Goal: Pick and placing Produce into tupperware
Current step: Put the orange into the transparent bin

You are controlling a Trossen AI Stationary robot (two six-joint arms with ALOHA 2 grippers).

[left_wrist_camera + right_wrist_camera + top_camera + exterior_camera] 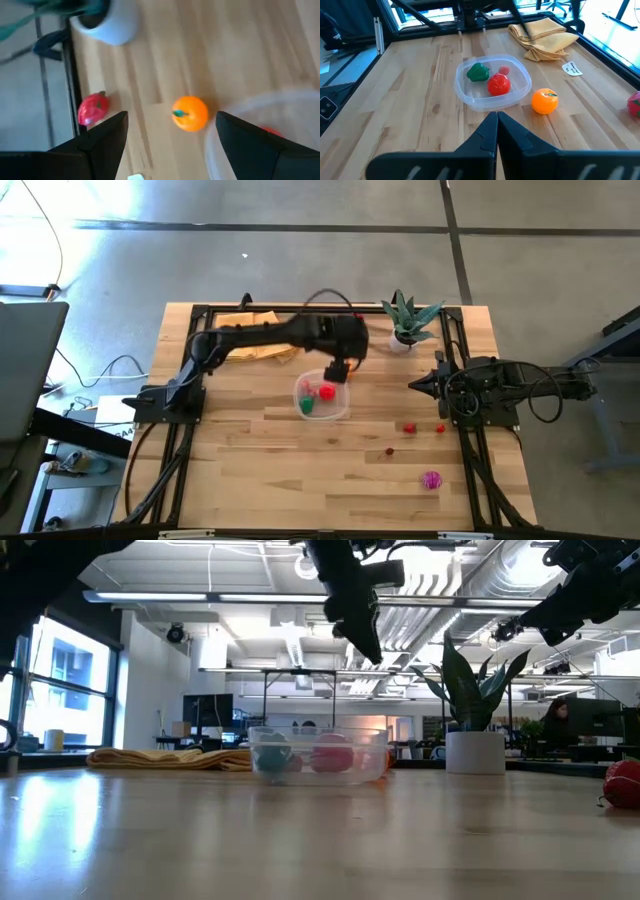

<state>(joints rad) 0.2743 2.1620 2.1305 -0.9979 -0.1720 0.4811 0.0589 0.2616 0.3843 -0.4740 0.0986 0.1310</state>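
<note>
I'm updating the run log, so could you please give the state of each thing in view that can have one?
tupperware: lidless, holding three pieces.
orange: on table beside tupperware.
left gripper: open, empty, above the orange.
right gripper: shut, empty, parked.
cloth: folded.
potted plant: upright.

Pale wooden counter (270, 460) of lengthwise planks, edged by a black metal frame (190, 315). Near the far edge stands a spiky green plant (408, 315) in a white pot (474, 752), upright. A folded tan cloth (543, 31) lies flat by the same far edge, well apart from the pot, with a small white label (571, 68) on the wood just beside it. Beyond the counter: grey concrete floor (300, 260) and, across the room, an office with windows, ceiling ducts and a seated person (556, 725).
</note>
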